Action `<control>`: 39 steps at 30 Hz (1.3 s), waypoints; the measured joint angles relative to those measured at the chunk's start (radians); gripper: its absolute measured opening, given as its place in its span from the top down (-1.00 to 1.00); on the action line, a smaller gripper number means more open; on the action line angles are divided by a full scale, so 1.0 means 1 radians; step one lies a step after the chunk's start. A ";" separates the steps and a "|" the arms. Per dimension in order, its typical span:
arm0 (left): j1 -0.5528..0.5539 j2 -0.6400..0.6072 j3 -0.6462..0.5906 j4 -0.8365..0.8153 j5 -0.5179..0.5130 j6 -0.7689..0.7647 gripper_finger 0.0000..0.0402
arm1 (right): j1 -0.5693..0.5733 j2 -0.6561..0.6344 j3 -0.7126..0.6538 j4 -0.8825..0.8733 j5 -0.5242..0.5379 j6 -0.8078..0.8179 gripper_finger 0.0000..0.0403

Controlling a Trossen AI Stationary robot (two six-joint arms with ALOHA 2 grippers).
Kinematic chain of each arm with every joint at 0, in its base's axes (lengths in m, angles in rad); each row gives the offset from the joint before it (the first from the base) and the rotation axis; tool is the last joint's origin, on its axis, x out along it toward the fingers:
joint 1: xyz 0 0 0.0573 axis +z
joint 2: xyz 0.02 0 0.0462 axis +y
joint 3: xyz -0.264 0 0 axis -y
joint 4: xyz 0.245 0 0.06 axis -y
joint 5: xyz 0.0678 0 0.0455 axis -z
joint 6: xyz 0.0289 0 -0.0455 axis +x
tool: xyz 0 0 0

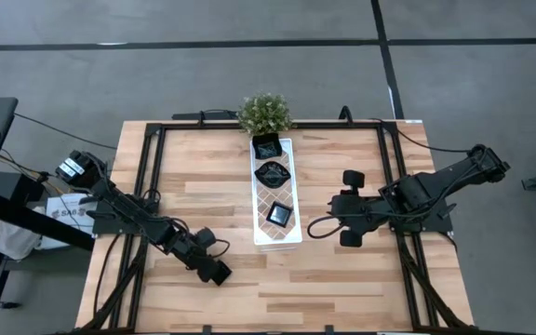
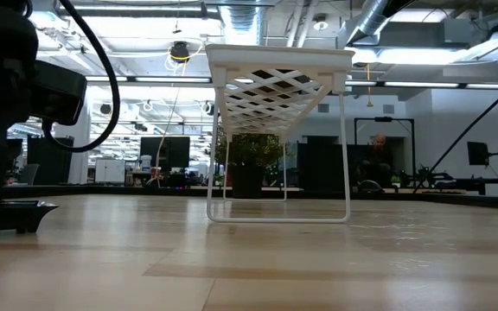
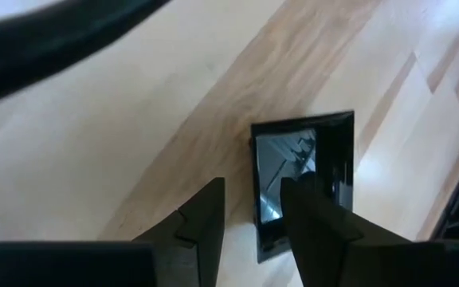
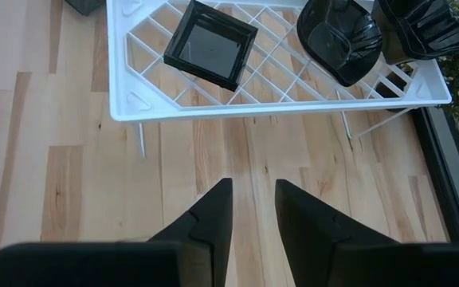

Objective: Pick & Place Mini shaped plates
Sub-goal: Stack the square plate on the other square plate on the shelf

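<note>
The left gripper (image 3: 249, 231) sits low over the pale wooden plank table (image 1: 194, 186), near its front edge, with its two dark fingers parted and nothing clamped between them. Just ahead of them lies a small glossy black rectangular dish (image 3: 301, 179), flat on the wood; one finger overlaps its edge in the left wrist view, and whether it touches the dish cannot be told. In the low view this dish shows as a thin dark sliver (image 2: 24, 207) beneath the arm.

The right gripper (image 4: 252, 214) hovers above bare wood on the other side, its fingers a narrow gap apart and holding nothing. Directly beyond its fingertips stands the long white lattice-patterned tray (image 4: 134, 104) on thin wire legs. The nearest dish on the tray is a glossy black square plate (image 4: 210, 43), flat on the lattice. Farther along is a black wavy-edged plate (image 4: 339, 40), and just past that, at the far end, another black ruffled dish (image 4: 419, 28). Beyond the tray's far end a small green potted plant (image 1: 264, 113) stands at the table's back edge.
</note>
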 joint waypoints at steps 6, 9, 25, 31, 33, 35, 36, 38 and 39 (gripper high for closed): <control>0.000 0.000 0.000 0.006 0.009 0.000 0.47 | 0.000 0.000 0.000 0.000 0.000 0.000 0.55; 0.000 0.000 0.000 0.007 0.009 0.000 0.50 | 0.000 0.000 0.000 0.000 0.000 0.000 0.55; 0.000 0.000 0.000 0.025 0.006 0.018 0.97 | 0.000 0.000 0.000 0.000 0.000 0.000 0.55; 0.000 0.000 0.000 0.037 0.004 0.016 0.98 | 0.000 0.000 0.000 0.000 0.000 0.000 0.55; 0.000 0.000 0.000 0.063 0.007 0.016 0.98 | 0.000 0.000 0.000 0.000 0.000 0.000 0.55; 0.000 0.000 0.001 0.094 0.026 0.016 0.98 | 0.000 0.000 0.000 0.000 0.000 0.000 0.55; 0.000 0.000 0.001 0.107 0.037 0.015 0.99 | 0.000 0.000 0.000 0.000 0.000 0.000 0.55; -0.003 0.000 0.002 0.129 0.052 0.013 0.99 | 0.000 0.000 0.000 0.000 0.000 -0.001 0.55; -0.004 0.000 0.006 0.130 0.054 0.011 0.99 | 0.000 0.000 0.000 0.000 0.000 -0.001 0.55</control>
